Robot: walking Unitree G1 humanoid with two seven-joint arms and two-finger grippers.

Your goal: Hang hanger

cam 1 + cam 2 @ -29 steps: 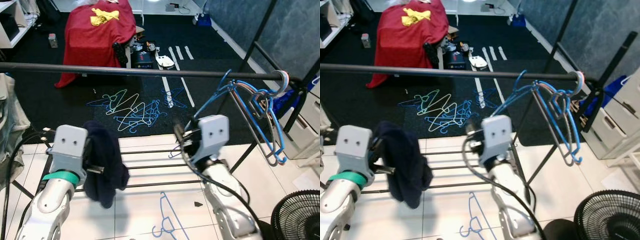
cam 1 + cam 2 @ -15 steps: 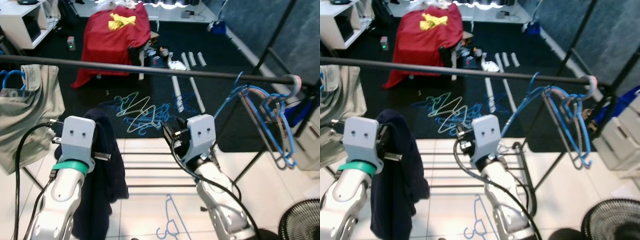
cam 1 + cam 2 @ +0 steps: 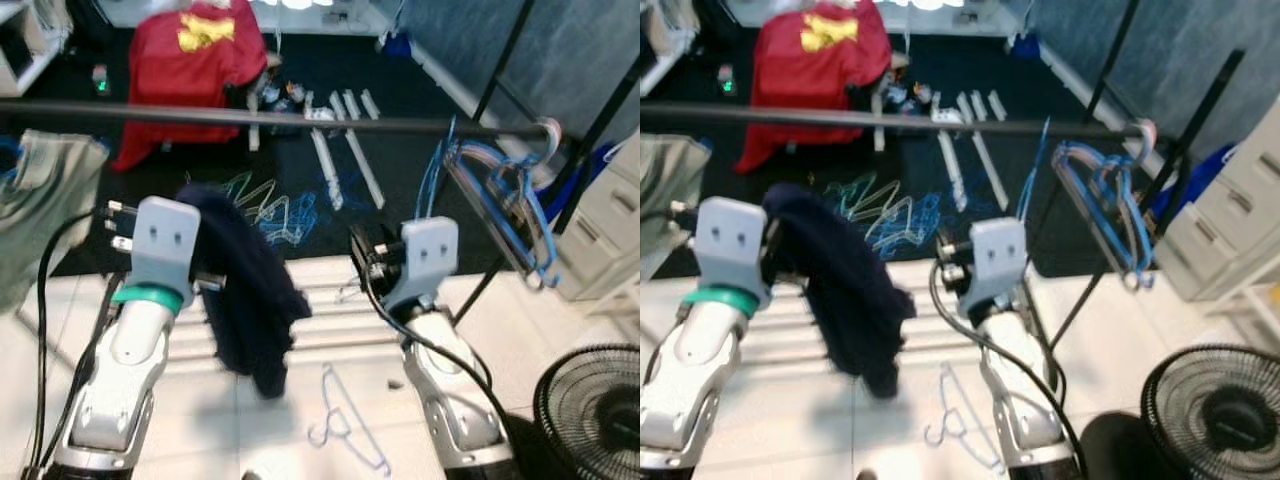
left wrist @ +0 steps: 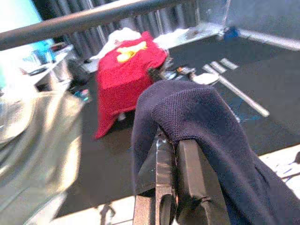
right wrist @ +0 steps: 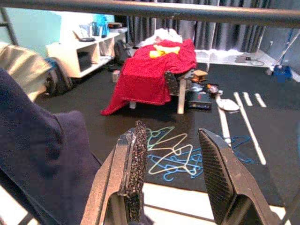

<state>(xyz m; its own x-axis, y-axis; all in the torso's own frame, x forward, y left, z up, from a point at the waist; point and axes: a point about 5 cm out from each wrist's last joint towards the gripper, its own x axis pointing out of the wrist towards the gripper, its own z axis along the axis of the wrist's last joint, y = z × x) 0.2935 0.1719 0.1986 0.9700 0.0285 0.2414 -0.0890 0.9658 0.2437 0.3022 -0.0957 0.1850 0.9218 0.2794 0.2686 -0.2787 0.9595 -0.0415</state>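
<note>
Left gripper (image 4: 176, 154): raised below the rail, fingers (image 4: 192, 178) pressed together and clenched on the dark navy garment (image 3: 250, 290), which drapes over their tips and hangs down beside the arm
Right gripper (image 5: 173, 164): raised at about the same height, fingers (image 5: 133, 159) spread apart and released, nothing between them
Rail (image 3: 250, 117): black horizontal bar crossing above and beyond both pairs of fingers, running from the left side to a black upright post on the right
Hung hangers (image 3: 500, 200): a cluster of blue and grey hangers hooked on the rail's right end, to the right of the right gripper's fingers and apart from them
Floor hangers, far (image 3: 265, 205): a tangled heap of blue and light green hangers on the dark carpet, straight ahead of the open right fingers and well below the rail
Floor hanger, near (image 3: 345, 430): one blue hanger lying on the white tiles, below and between the two arms
Grey garment (image 3: 35, 210): hangs on the rail's left part, left of the left gripper
Red cloth (image 3: 190, 60): draped over furniture at the far side of the carpet, a yellow item lying on top
Fan (image 3: 590, 410): black, standing on the floor to the right of the right arm
Sharpness: head views blurred, fine detail of the navy garment cannot be told
</note>
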